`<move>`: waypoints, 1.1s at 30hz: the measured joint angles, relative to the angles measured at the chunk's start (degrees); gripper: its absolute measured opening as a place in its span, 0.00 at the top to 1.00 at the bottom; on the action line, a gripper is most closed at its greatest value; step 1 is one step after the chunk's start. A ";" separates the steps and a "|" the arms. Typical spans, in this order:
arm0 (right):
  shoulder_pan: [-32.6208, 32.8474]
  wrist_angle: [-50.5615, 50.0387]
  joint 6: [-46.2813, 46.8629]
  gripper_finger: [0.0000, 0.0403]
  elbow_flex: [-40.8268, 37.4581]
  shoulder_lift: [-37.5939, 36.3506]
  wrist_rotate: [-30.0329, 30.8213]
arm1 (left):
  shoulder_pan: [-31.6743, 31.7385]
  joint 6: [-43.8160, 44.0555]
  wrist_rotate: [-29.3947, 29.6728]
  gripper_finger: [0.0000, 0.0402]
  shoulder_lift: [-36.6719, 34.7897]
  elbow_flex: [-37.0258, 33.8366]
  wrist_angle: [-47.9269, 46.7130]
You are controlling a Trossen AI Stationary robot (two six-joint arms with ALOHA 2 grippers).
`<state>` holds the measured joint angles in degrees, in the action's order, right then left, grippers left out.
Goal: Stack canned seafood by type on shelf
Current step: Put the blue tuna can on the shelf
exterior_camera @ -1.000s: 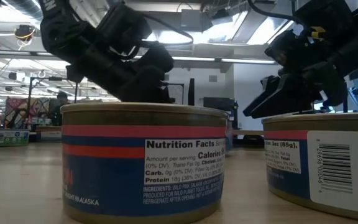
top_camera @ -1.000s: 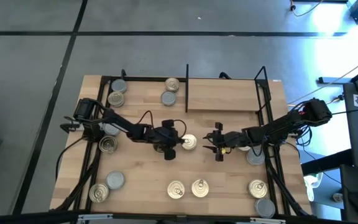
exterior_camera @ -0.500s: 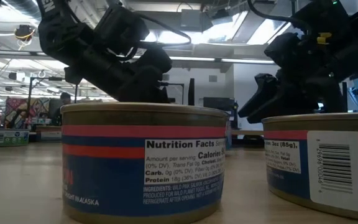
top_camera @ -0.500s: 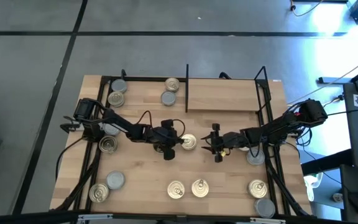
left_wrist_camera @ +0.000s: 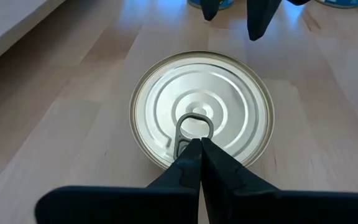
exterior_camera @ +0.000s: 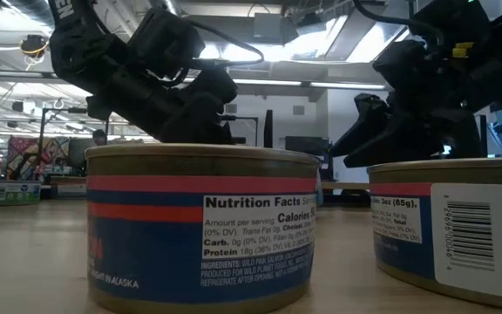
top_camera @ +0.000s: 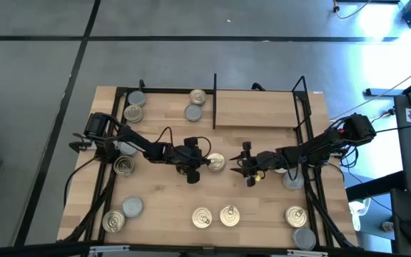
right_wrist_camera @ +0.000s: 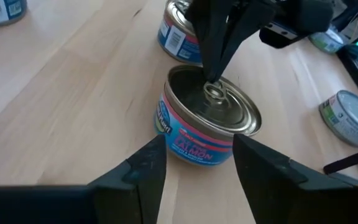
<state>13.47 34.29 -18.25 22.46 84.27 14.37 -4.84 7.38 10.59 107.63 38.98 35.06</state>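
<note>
A salmon can (top_camera: 216,163) with a pale gold pull-tab lid stands upright on the wooden table near its middle. In the left wrist view the can (left_wrist_camera: 201,109) lies just ahead of my left gripper (left_wrist_camera: 198,144), which is shut and slants down onto the lid from the table's left. My right gripper (right_wrist_camera: 194,163) is open on the can's (right_wrist_camera: 207,127) right side; its fingers stand short of the can wall and touch nothing. The shelf (top_camera: 262,107) lies at the far side of the table. My left gripper rests its shut fingertips on the lid's pull tab (left_wrist_camera: 194,129), at the ring's near end. It comes slanting down from the table's left. Whether the tab is pinched between the tips or only touched, I cannot tell. The can stands flat on the table.
More cans lie in the far-left bay (top_camera: 133,113), (top_camera: 193,112), along the near edge (top_camera: 202,218), (top_camera: 228,214), (top_camera: 295,215), and at the sides (top_camera: 124,165), (top_camera: 293,180). A black upright divider (top_camera: 214,100) splits the shelf. Two cans (exterior_camera: 203,227), (exterior_camera: 451,227) fill the low view's foreground.
My right gripper has rolled a little about its own pointing line while staying beside the can, still open. The can and my left gripper have kept still.
</note>
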 joint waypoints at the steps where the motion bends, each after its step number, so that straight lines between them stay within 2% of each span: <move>1: 0.00 -0.01 -0.42 0.53 0.00 -0.01 -0.02 | 0.00 -0.01 0.00 1.00 0.00 0.00 0.01; 5: 0.00 -2.23 -1.56 0.44 1.16 -0.02 -0.02 | 0.00 0.02 0.00 0.99 0.02 0.00 0.14; 9: 0.00 -9.46 -4.26 0.30 5.82 0.94 0.07 | 0.00 0.02 0.02 1.00 0.02 -0.02 0.17; 14: 0.00 -19.96 -14.52 0.20 13.43 5.29 0.10 | 0.00 0.04 0.04 0.99 0.02 -0.04 0.19; 20: 0.00 -23.40 -23.36 0.17 18.23 9.17 4.28 | 0.00 0.06 0.07 1.00 0.02 -0.04 0.19; 27: 0.04 -24.63 -30.36 0.17 18.40 12.09 5.73 | 0.00 0.06 0.09 1.00 0.02 -0.04 0.19; 33: 0.11 -20.77 -33.69 0.17 18.43 15.39 10.18 | 0.00 0.13 0.28 0.99 0.02 -0.07 0.32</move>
<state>13.58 13.53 -51.94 40.88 99.65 24.56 -4.84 7.51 10.87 107.66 38.92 35.38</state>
